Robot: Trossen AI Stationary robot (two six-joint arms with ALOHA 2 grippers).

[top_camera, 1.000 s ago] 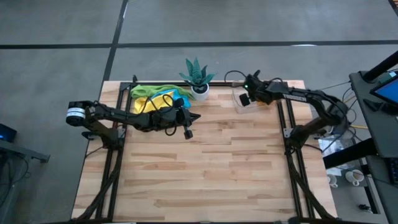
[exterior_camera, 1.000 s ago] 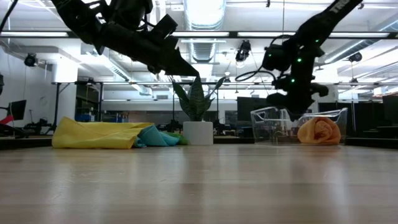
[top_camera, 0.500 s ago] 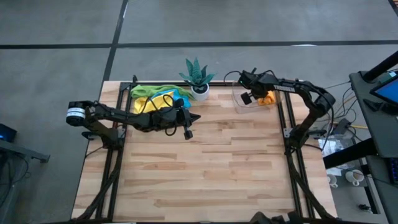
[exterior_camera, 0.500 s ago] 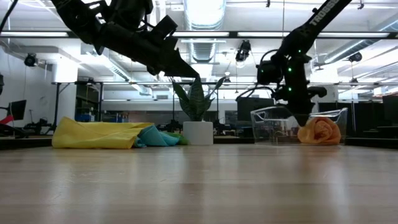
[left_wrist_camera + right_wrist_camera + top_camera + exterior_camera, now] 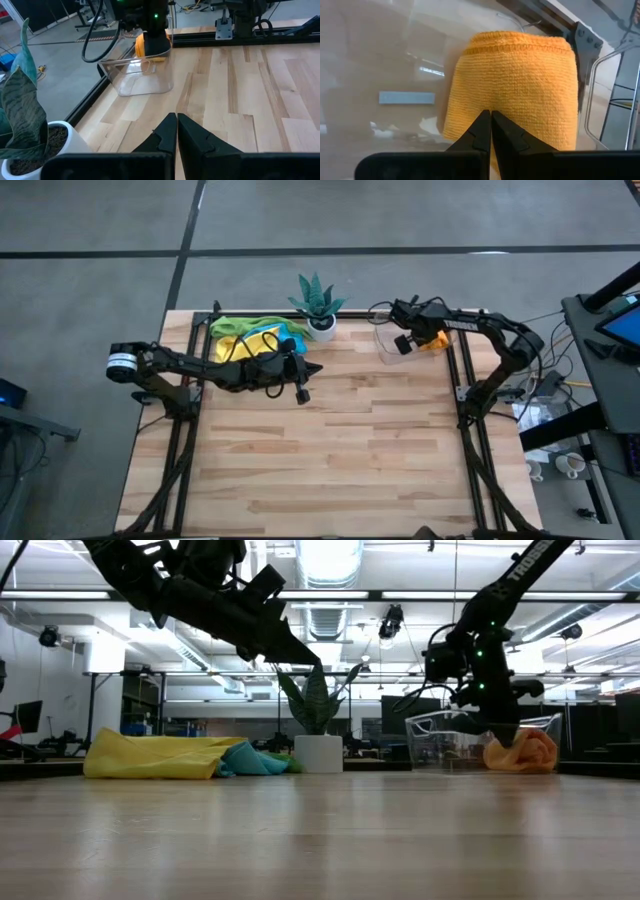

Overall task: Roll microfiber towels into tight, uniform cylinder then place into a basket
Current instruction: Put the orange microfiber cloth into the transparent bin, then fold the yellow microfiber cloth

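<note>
while the arms are over the table's far half:
orange towel [image 5: 512, 85]: rolled, lying in the basket [image 5: 389, 342] at the far right corner
right gripper [image 5: 406, 343]: above the basket, jaws pressed together — gripping nothing, tips just before the roll
remaining towels [image 5: 245, 332]: yellow, green, blue — heaped far left beside the potted plant [image 5: 319, 304]
left gripper [image 5: 302, 388]: jaws closed, empty, near that heap

Bright, even overhead lighting from long ceiling strip lights [image 5: 330, 560], glaring white in low view. Faint reflections on clear plastic rectangular basket [image 5: 142, 75]; soft shadows, near tabletop blurred.
</note>
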